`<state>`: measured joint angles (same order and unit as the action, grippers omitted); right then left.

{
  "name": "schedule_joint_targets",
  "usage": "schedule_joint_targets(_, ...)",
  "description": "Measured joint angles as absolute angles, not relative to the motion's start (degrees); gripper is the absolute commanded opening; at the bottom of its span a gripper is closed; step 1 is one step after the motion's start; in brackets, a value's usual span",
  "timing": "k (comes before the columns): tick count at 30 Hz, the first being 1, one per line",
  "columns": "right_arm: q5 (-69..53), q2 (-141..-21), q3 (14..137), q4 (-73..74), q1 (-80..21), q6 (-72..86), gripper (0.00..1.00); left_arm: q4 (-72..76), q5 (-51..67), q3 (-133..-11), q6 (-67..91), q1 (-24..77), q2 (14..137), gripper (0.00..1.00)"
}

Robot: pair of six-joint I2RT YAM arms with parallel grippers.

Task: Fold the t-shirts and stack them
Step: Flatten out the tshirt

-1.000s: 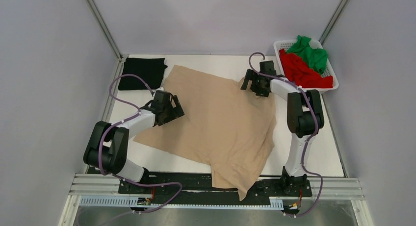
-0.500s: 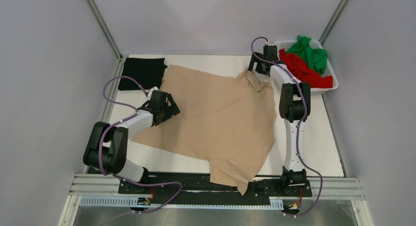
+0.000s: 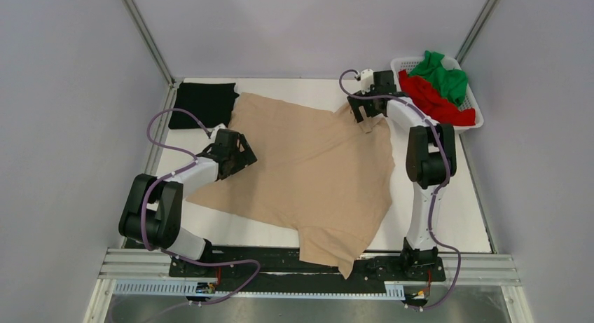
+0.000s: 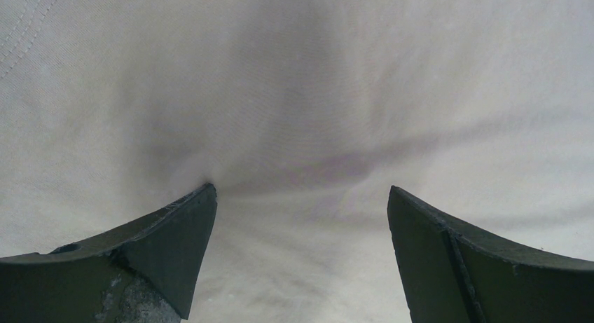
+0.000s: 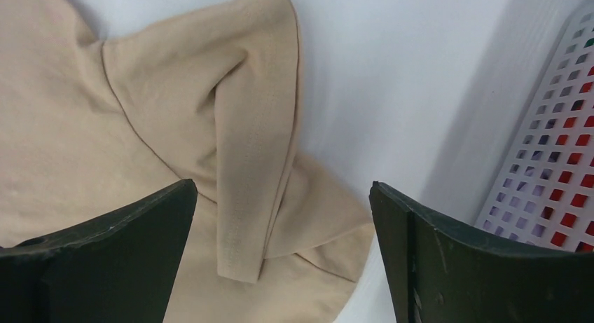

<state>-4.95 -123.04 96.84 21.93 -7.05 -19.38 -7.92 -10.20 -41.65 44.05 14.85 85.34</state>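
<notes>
A beige cloth short-sleeved t-shirt [image 3: 315,169] lies spread, slightly skewed, across the white table [image 3: 448,211]. Its near corner spills over the table edge onto the black base rail [image 3: 266,256]. The left gripper [image 4: 301,188] stands with its jaws apart over the shirt's left edge. Beige cloth fills its whole view, and one fingertip [image 4: 199,200] dimples the fabric. The right gripper [image 5: 281,185] is also spread wide and holds nothing. It hangs over a sleeve [image 5: 249,162] doubled over on itself at the far right corner. A folded black t-shirt [image 3: 203,104] rests at the far left. A red t-shirt [image 3: 431,102] and a green t-shirt [image 3: 445,74] are crumpled in the white plastic slatted basket [image 3: 403,60], their shapes unreadable.
</notes>
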Motion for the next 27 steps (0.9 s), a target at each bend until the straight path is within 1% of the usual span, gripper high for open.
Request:
schedule_joint_targets(6, -1.91, -123.31, 96.44, 23.99, -7.49, -24.80, 1.00, -8.01, -10.22, -41.74, 44.05, 14.85, 85.41, 1.00)
schedule_joint_targets(10, 1.39, -126.13, 97.41, 24.40, -7.49, -26.09, 1.00, -8.05, -10.26, -41.74, 44.05, 14.85, 85.41, 1.00)
schedule_joint_targets(18, 9.76, -130.45, 103.77, 24.64, -7.88, -26.74, 1.00, -8.10, -10.61, -41.74, 44.03, 14.85, 85.43, 1.00)
schedule_joint_targets(27, 22.28, -136.94, 111.50, 19.73, -7.90, -27.24, 1.00, -8.16, -11.05, -41.85, 44.03, 14.85, 85.58, 1.00)
